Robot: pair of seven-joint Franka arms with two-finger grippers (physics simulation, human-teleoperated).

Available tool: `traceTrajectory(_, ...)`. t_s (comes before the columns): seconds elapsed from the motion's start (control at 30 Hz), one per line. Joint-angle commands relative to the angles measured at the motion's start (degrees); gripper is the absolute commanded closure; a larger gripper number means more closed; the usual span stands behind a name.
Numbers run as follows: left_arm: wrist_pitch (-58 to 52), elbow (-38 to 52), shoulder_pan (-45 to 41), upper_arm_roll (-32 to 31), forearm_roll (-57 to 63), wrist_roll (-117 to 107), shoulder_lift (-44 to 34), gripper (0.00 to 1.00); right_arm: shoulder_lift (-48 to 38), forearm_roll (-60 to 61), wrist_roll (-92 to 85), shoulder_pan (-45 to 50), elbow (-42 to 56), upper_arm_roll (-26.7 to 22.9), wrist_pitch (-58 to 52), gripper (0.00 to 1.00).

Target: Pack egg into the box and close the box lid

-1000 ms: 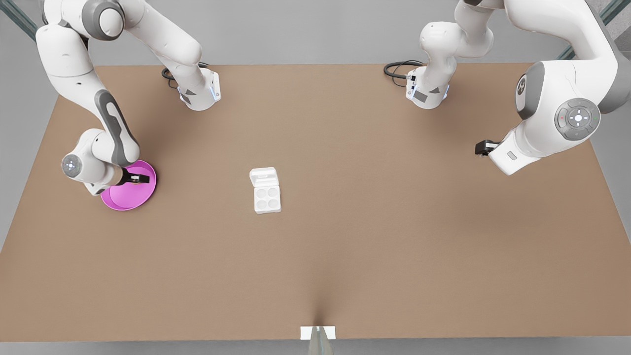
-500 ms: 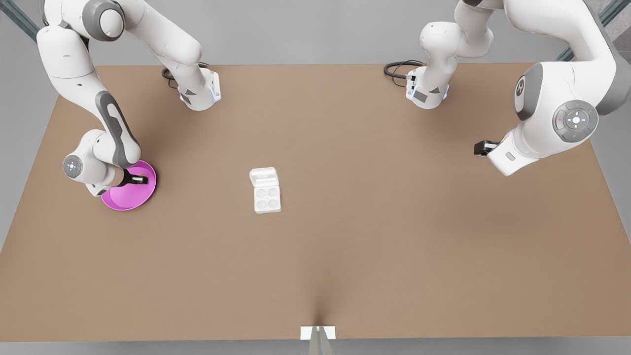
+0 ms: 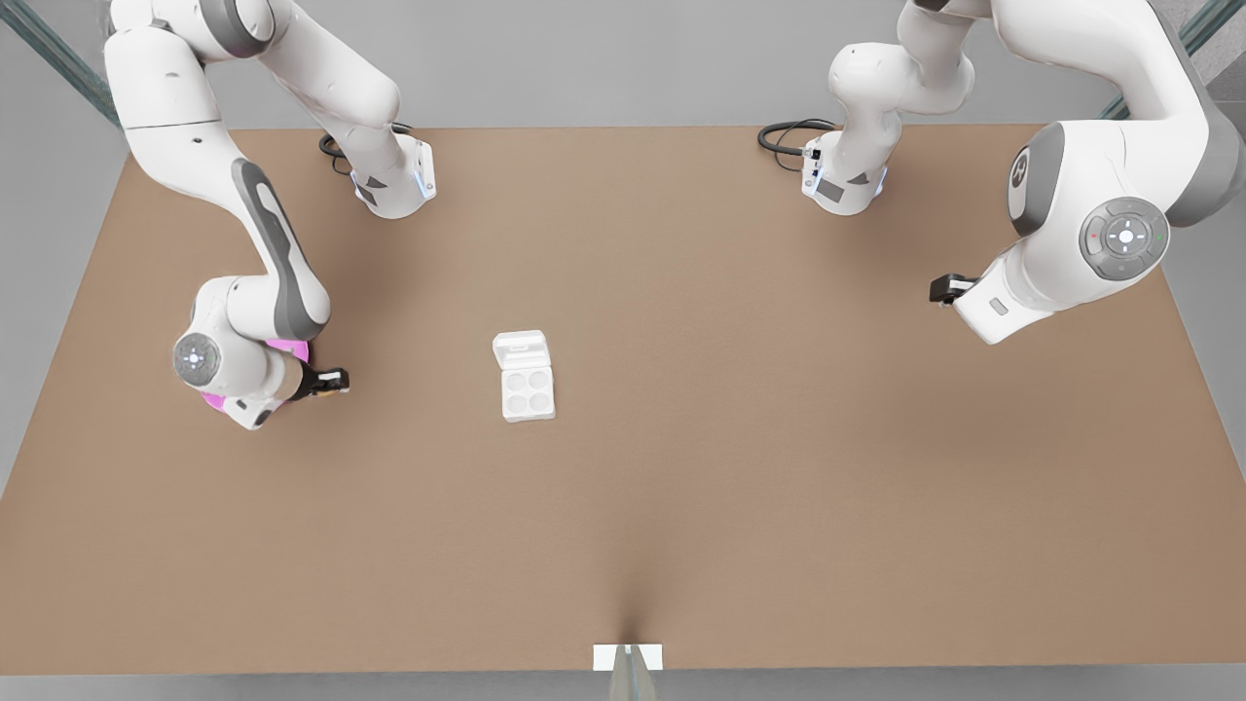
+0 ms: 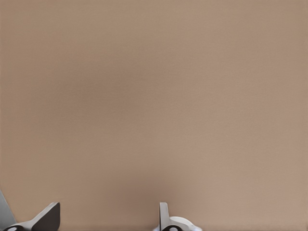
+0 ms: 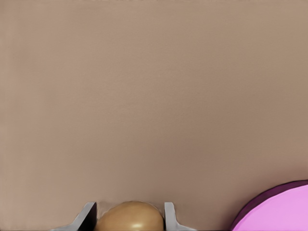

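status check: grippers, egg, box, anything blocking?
Right gripper shut on egg, just off the plate. Left gripper open, waiting far side. Box open, lid back, cups empty. Path clear.

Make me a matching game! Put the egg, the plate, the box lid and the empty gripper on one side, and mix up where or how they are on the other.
Things:
1. egg
2. plate
3. box lid
4. left gripper

States:
A. open, lying flat beside the four cups
B. pink, partly under an arm
C. open, holding nothing, on the front view's right
D. held between the right gripper's fingers

Pairs: 1-D, 2-B, 3-A, 4-C
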Motion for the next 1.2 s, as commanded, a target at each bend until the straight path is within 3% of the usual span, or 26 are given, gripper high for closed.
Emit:
traceTrajectory(0.0, -0.1, 0.0, 0.1, 0.1, 0.0, 0.0, 0.0, 0.0, 0.4, 0.7, 20.4, 2.7, 1.2, 0.5, -2.5, 0.62)
traceTrajectory(0.17, -0.1, 0.0, 0.1, 0.0, 0.0, 0.0, 0.0, 0.0, 3.4, 1.2, 26.8, 9.0, 9.5, 0.5, -2.5, 0.61)
traceTrajectory(0.37, -0.1, 0.0, 0.1, 0.0, 0.0, 0.0, 0.0, 0.0, 14.5, 0.6, 38.1, 21.2, 25.4, -0.3, -2.6, 0.61)
traceTrajectory(0.43, -0.1, -0.1, 0.1, 0.0, 0.0, 0.0, 0.1, 0.0, 17.0, 1.1, 41.3, 29.1, 31.6, -5.0, -6.2, 0.61)
traceTrajectory(0.5, -0.3, 0.0, 0.1, 0.1, -0.3, 0.0, 0.1, 0.0, 18.7, 1.2, 44.5, 31.7, 34.3, -5.4, -7.0, 0.61)
traceTrajectory(0.67, -0.3, -0.1, 0.1, 0.1, -0.4, 0.1, 0.2, 0.0, 19.3, 1.2, 48.8, 35.5, 34.5, -5.8, -7.0, 0.61)
traceTrajectory(1.17, -0.8, -0.1, 0.1, 0.0, -0.4, 0.0, 0.5, 0.0, 12.4, 0.9, 49.8, 33.0, 17.6, -4.3, -4.0, 0.62)
